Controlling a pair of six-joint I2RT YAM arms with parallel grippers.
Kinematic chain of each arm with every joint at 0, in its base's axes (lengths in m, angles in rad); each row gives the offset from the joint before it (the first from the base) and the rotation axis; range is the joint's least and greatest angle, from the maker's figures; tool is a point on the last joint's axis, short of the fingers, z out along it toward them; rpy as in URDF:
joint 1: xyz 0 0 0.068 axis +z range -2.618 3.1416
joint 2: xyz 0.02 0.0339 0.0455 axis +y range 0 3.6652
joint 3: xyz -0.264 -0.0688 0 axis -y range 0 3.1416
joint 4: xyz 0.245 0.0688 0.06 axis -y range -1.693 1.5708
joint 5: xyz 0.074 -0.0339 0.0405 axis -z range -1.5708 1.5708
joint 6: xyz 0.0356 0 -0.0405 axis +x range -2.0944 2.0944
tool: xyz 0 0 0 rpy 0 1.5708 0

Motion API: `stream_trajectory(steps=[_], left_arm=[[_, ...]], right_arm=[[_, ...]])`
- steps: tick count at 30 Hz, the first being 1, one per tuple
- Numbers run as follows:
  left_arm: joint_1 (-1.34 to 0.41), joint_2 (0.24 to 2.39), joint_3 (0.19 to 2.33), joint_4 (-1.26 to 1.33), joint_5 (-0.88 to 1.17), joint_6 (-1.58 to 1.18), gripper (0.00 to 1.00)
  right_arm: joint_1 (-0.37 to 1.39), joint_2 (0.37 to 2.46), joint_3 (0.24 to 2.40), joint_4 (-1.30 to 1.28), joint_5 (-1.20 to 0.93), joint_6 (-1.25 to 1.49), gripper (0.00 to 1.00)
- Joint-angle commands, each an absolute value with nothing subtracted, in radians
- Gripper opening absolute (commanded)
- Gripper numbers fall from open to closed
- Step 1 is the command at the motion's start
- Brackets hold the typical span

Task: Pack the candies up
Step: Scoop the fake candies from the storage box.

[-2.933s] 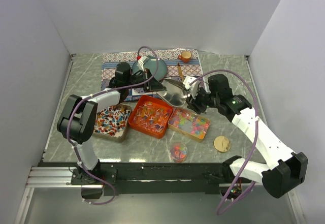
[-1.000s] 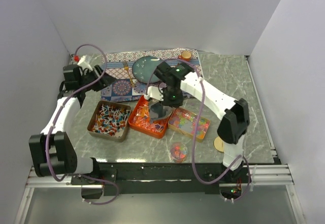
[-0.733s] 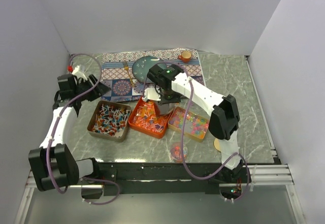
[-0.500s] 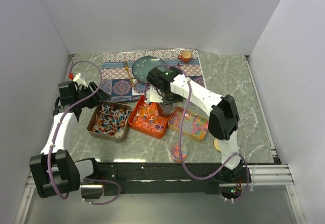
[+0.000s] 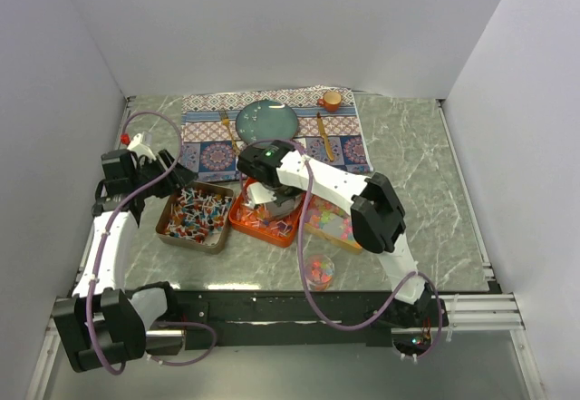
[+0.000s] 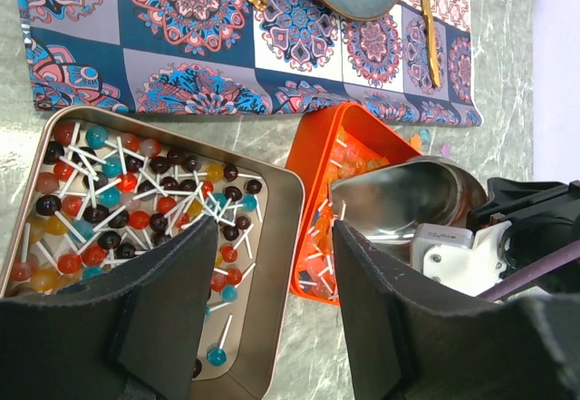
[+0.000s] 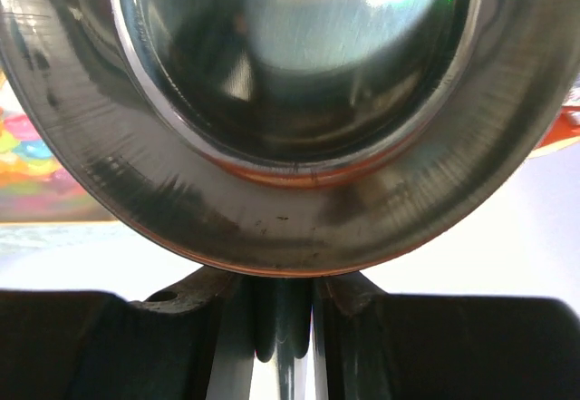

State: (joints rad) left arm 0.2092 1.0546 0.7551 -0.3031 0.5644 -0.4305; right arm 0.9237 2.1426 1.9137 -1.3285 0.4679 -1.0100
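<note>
The candies lie in three trays: dark, red and blue lollipops [image 5: 192, 214] in a metal tray [image 6: 276, 202], orange-red ones [image 5: 256, 221] in the orange tray [image 6: 317, 137], and pastel ones [image 5: 333, 223] in the right tray. My right gripper [image 5: 265, 190] is shut on the handle [image 7: 283, 318] of a silver metal scoop [image 6: 399, 196], whose bowl hangs over the orange tray's right half. The scoop's bowl [image 7: 290, 101] fills the right wrist view. My left gripper [image 6: 272, 314] is open and empty, raised above the back-left edge of the metal tray in the top view [image 5: 170, 171].
A small clear cup [image 5: 318, 270] with candies stands near the front edge. On the patterned mat [image 5: 204, 132] at the back lie a teal plate [image 5: 266, 121], an orange cup [image 5: 333, 101] and cutlery. My right arm [image 5: 362, 205] stretches across the pastel tray.
My right arm has swung left and brought the scoop over the orange tray. My left arm has drawn back from the mat to the left of the trays.
</note>
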Motion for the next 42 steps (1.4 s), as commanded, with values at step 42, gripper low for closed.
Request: stream_trajectory(steps=[42], left_arm=[[0.207, 1.187, 0.821, -0.293, 0.548, -0.442, 0.60]], right_arm=[[0.831, 2.056, 1.593, -0.983, -0.480, -1.017, 0.00]])
